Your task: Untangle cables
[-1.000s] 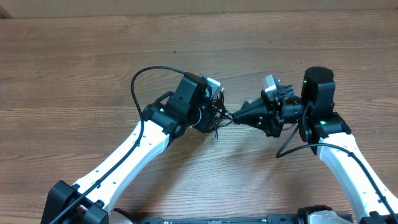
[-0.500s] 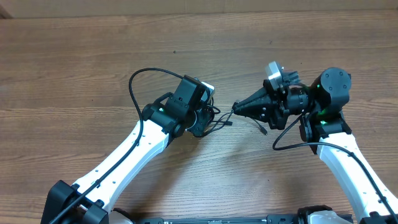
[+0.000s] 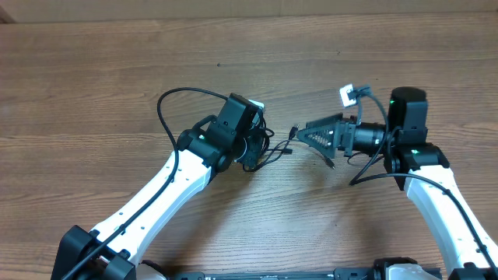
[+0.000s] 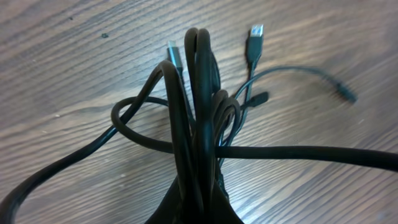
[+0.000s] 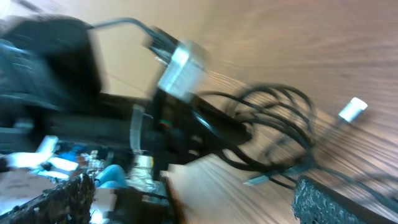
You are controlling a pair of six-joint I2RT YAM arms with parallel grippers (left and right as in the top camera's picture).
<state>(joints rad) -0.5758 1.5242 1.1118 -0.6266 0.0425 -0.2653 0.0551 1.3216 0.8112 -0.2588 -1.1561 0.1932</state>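
The left arm reaches across the wooden table (image 3: 93,78) with its wrist bent down. The left gripper (image 3: 255,149) is clamped tight on the cables (image 4: 199,112), which hang down from its fingers as a knotted bunch of loops.

The right arm comes in from the opposite side with its wrist laid level. The right gripper (image 3: 305,131) points straight at the left gripper from near by. Its fingers (image 5: 68,199) are spread wide and hold nothing.

There are two arms and two grippers. How many cables are in the bunch cannot be told. The left wrist view shows four free ends beyond the left gripper:
- a silvery plug (image 4: 173,51)
- a flat plug (image 4: 255,31)
- a small dark plug (image 4: 261,98)
- a thin dark tip (image 4: 345,94)

From the left gripper, loose strands run out toward the right gripper. The loops lie ahead of the open fingers, in line with the gap between them. One strand (image 3: 327,159) trails on the table just beside those fingers, and whether it touches them cannot be told.
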